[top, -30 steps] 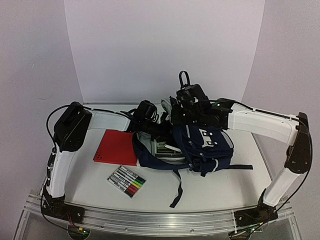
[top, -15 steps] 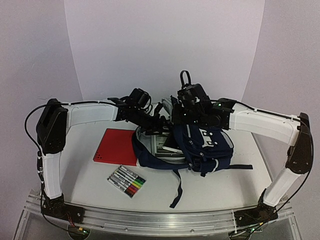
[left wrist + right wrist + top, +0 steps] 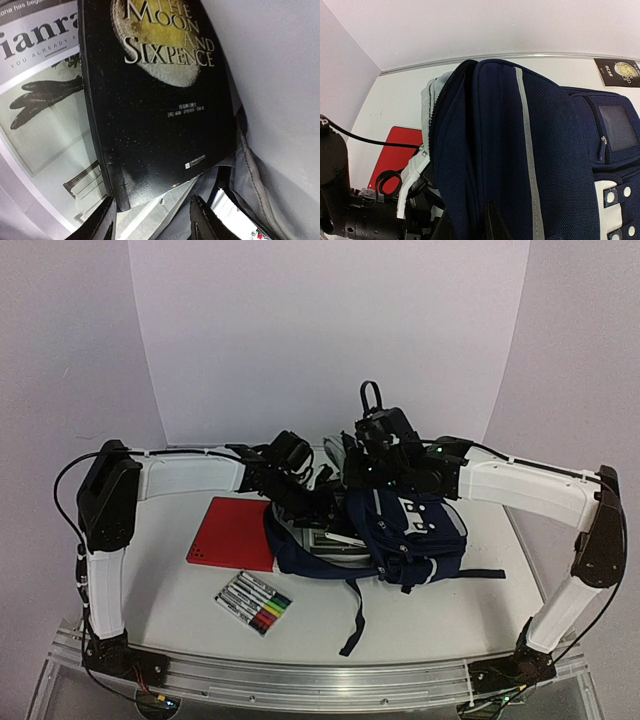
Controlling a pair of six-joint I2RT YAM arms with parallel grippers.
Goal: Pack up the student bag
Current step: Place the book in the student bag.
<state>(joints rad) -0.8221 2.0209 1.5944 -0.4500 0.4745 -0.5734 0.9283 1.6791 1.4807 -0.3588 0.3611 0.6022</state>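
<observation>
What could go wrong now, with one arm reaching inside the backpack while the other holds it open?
1. The right gripper pinches only the rim of the student bag; if the fabric slips, the opening may fall shut on the left gripper inside.
2. The black book lies askew over the magazine, so the red notebook may catch on it going in.
</observation>
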